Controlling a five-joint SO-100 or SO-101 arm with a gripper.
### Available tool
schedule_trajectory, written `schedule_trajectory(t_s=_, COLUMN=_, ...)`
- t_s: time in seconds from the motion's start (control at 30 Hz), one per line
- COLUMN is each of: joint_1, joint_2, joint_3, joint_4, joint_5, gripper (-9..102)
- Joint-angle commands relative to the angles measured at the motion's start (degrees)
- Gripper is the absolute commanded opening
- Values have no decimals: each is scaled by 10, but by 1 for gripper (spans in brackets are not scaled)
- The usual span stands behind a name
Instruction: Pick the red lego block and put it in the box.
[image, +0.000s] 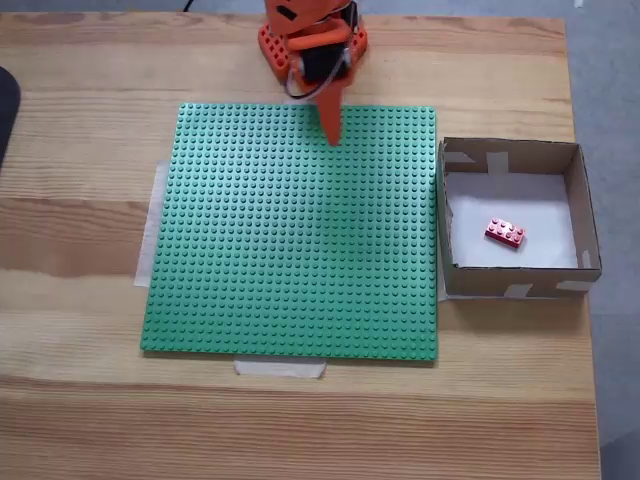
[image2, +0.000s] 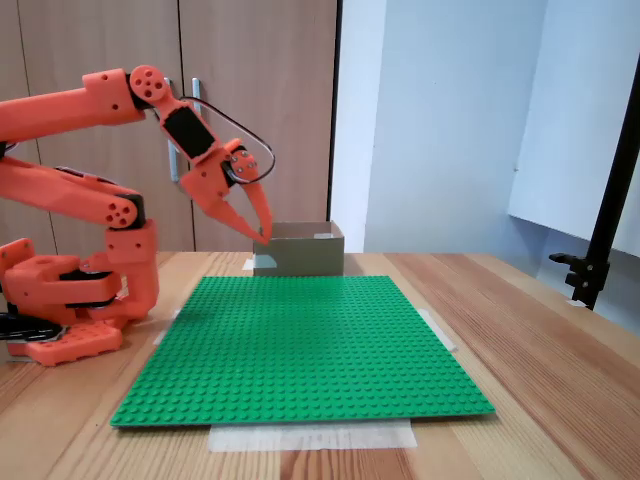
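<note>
hanging above the far part of the green baseplate (image2: 300, 345), the orange gripper (image2: 262, 232) points downward with its two fingers drawn together to a tip; nothing is between them and they touch nothing. in a fixed view from above, the gripper (image: 332, 135) shows as a narrow orange wedge over the baseplate (image: 295, 235) near the arm's base (image: 312, 45). the red lego block (image: 505, 233) lies on the white bottom of the box (image: 590, 220), slightly askew, roughly mid-floor and apart from the walls. the box sits on the wooden table (image: 80, 230) just beside the baseplate's right edge in that view. in a fixed view from the side, the box (image2: 310, 255) stands behind the gripper at the baseplate's far edge. pale tape strips hold the baseplate's edges to the table.
</note>
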Motion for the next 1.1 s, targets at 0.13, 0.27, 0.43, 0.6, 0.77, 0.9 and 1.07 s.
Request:
schedule_trajectory(t_s=0.13, joint_1=53, joint_2=69, joint_3=66, joint_4=-40, joint_5=-11, gripper=-1)
schedule_trajectory(t_s=0.27, joint_1=92, joint_2=96, joint_3=112, joint_4=-69, joint_5=-32, gripper=-1)
schedule_trajectory(t_s=0.43, joint_1=118, joint_2=134, joint_3=170, joint_4=-112, joint_5=-49, gripper=-1)
schedule_trajectory(t_s=0.6, joint_1=118, joint_2=165, joint_3=214, joint_4=-124, joint_5=-53, gripper=-1)
schedule_trajectory(t_s=0.77, joint_1=123, joint_2=197, joint_3=250, joint_4=-124, joint_5=-50, gripper=-1)
schedule_trajectory(t_s=0.9, joint_1=125, joint_2=197, joint_3=273, joint_4=-131, joint_5=-49, gripper=-1)
schedule_trajectory(t_s=1.07, joint_1=126, joint_2=197, joint_3=306, joint_4=-146, joint_5=-29, gripper=-1)
